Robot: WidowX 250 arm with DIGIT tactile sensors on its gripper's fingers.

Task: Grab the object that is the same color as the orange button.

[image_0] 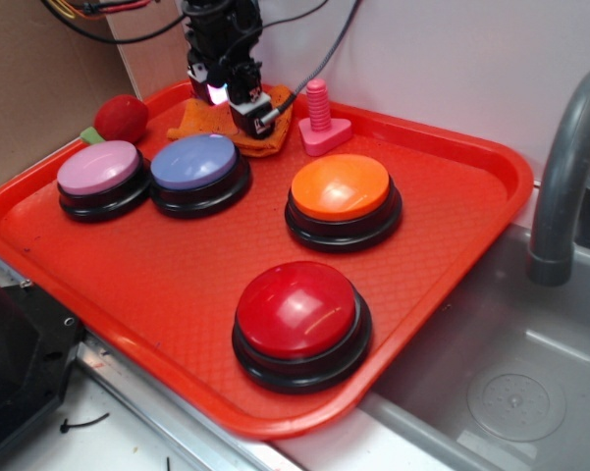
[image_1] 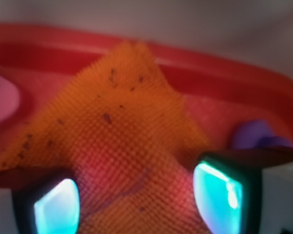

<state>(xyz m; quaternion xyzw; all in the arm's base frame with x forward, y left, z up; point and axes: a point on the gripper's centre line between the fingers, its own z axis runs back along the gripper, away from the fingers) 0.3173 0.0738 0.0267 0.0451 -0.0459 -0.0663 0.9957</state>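
The object, an orange knitted cloth, lies at the back of the red tray, behind the blue button. My gripper is lowered onto it from above. In the wrist view the cloth fills the space between my two glowing pads, which stand wide apart on either side of it, so the gripper is open and straddles the cloth. The orange button, a glossy dome on a black base, sits in the middle right of the tray, well clear of the gripper.
A pink button and a blue button stand just in front of the cloth. A red button sits near the front. A pink screw toy and a red ball flank the cloth. A grey faucet and sink lie to the right.
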